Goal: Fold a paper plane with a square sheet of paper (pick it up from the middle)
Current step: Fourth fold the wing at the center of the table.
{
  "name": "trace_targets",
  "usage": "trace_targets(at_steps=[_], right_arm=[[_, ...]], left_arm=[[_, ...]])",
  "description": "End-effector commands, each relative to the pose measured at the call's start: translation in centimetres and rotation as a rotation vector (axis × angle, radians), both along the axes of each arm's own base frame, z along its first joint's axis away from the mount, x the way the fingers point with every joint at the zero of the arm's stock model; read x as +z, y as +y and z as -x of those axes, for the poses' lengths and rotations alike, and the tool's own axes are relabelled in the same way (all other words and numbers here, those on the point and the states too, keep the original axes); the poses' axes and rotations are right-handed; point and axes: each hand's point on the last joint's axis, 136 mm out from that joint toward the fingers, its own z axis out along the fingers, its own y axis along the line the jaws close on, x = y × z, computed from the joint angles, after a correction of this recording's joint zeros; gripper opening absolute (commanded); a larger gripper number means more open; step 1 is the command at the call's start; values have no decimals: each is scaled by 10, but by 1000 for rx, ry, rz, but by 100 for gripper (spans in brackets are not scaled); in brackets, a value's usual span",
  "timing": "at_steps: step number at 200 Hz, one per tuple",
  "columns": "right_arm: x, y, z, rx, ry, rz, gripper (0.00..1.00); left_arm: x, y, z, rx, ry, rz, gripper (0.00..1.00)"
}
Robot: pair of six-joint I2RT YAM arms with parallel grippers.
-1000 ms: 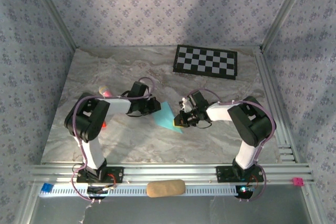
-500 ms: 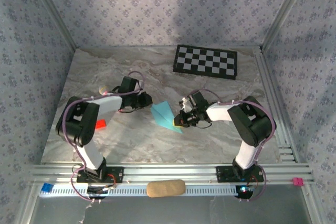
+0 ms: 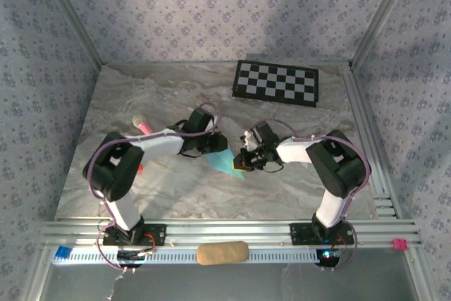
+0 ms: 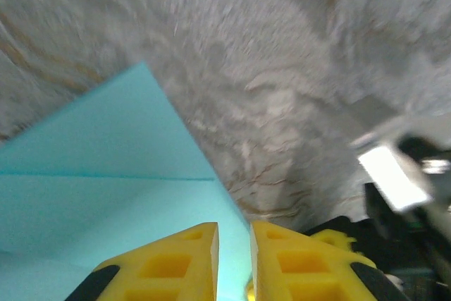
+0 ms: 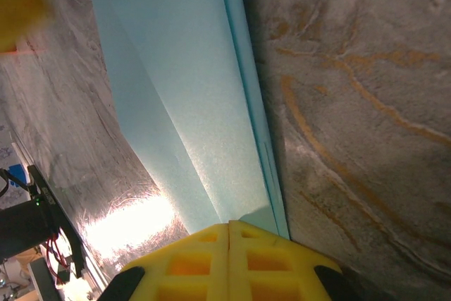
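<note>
The folded sheet of paper (image 3: 227,165) is seen lying flat on the marble table (image 3: 296,188), between the two sets of fingers. The fingers of the left gripper (image 3: 217,147) are held slightly apart, and only a narrow slit is left between them. In the left wrist view, the paper (image 4: 106,174) is spread ahead and to the left of the fingertips, and blue is visible through the slit. One crease is seen running across it. The fingers of the right gripper (image 3: 242,160) are pressed together, and the near end of the paper (image 5: 190,103) is caught at their tips. From there the long folded strip is stretched away ahead of them. A checkerboard mat (image 3: 276,82) is laid well beyond both grippers.
</note>
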Motion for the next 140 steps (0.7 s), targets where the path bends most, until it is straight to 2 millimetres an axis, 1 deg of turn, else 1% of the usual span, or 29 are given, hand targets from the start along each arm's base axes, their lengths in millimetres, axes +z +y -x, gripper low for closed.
trace_targets(at_steps=[1, 29, 44, 53, 80, 87, 97, 103, 119, 140], right_arm=[[-15, -16, 9, -32, 46, 98, 0], [2, -12, 6, -55, 37, 65, 2], [12, -16, 6, -68, 13, 72, 4], [17, -22, 7, -80, 0, 88, 6], [20, -45, 16, -133, 16, 131, 12], [22, -49, 19, -149, 25, 121, 16], [25, -51, 23, -169, 40, 105, 24], [26, -53, 25, -177, 51, 100, 26], [27, -53, 31, -185, 90, 100, 28], [23, -51, 36, -192, 110, 103, 29]], left_arm=[[-12, -5, 0, 13, 30, -14, 19], [-33, 2, 4, 15, 61, -65, 17], [-41, 5, 7, 16, 75, -81, 17], [-43, 6, 8, 16, 78, -84, 17], [-45, 6, 9, 16, 86, -85, 17], [-44, 5, 9, 15, 84, -82, 17], [-43, 5, 8, 15, 85, -82, 17], [-43, 5, 8, 19, 90, -86, 17], [-39, 3, 7, 17, 98, -87, 16], [-37, 1, 6, 26, 97, -70, 16]])
